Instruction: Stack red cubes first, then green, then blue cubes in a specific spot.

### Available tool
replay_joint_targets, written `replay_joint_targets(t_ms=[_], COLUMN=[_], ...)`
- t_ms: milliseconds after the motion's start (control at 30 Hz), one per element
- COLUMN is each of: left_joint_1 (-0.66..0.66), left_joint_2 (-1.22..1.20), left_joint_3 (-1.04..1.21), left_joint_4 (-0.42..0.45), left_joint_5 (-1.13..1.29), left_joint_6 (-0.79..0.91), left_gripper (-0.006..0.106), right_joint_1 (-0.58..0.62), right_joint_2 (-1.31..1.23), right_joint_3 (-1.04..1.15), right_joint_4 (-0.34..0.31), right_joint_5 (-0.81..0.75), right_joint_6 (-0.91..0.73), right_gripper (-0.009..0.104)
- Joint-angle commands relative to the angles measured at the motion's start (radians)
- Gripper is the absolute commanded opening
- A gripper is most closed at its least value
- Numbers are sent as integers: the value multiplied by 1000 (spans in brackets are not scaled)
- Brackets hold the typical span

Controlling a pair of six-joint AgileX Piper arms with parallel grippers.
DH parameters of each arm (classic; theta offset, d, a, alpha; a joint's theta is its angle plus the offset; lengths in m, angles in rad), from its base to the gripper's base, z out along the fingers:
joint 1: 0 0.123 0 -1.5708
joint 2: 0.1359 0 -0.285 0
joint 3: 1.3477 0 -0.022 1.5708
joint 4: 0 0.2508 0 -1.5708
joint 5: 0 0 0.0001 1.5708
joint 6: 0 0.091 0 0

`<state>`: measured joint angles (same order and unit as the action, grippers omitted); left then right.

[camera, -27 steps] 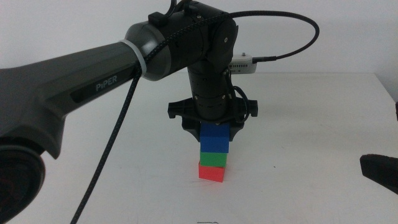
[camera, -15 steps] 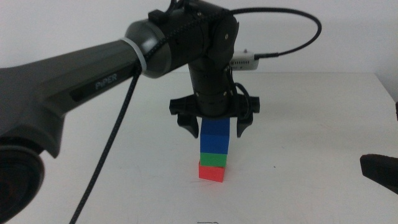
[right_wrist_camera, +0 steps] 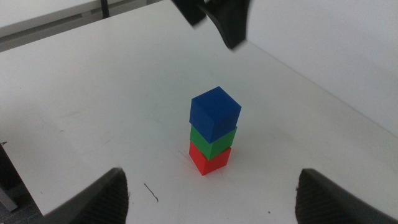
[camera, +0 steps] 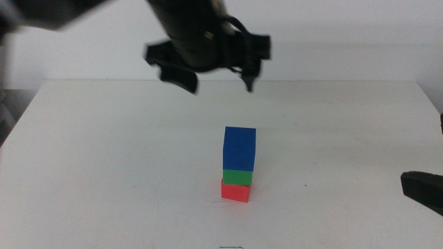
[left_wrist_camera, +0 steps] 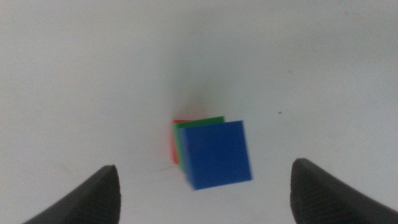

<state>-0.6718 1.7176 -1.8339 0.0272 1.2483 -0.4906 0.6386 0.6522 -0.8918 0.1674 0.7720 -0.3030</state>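
Note:
A stack of three cubes stands on the white table: the red cube (camera: 235, 191) at the bottom, the green cube (camera: 237, 177) on it, the blue cube (camera: 239, 148) on top. The stack also shows in the left wrist view, blue cube (left_wrist_camera: 217, 154) uppermost, and in the right wrist view (right_wrist_camera: 214, 111). My left gripper (camera: 220, 77) is open and empty, blurred, high above the stack and behind it. My right gripper (right_wrist_camera: 211, 186) is open and empty, high at the table's right side, well apart from the stack.
The white table (camera: 104, 159) ends at a far edge by the wall. A dark part of the right arm (camera: 422, 190) shows at the picture's right edge. A small dark mark (right_wrist_camera: 150, 191) lies on the table near the stack.
My left gripper, which stood open around the blue cube, has risen quickly up and away. The three-cube stack stays standing. The right arm has not moved.

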Motion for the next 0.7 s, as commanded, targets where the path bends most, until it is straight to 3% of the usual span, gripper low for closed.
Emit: replay_joint_targets(t_ms=[0, 133, 433, 533, 667], left_joint_1=[8, 9, 47, 161, 366], left_joint_2=[-111, -208, -470, -568, -713], left_joint_3=[-8, 10, 160, 244, 386], left_joint_4=[29, 83, 234, 170, 35], left_joint_5=[70, 70, 70, 18, -129], left_joint_6=[81, 173, 168, 194, 364], left_gripper=[94, 94, 94, 94, 94], right_joint_1=[-6, -6, -6, -6, -6], right_joint_2=[3, 3, 3, 1, 5], right_joint_3=[-26, -26, -26, -26, -26], right_joint_4=[2, 2, 2, -4, 1], right_joint_5=[-72, -72, -72, -72, -72], right_joint_6=[-9, -9, -9, -9, -9], right_gripper=[73, 73, 73, 73, 73])
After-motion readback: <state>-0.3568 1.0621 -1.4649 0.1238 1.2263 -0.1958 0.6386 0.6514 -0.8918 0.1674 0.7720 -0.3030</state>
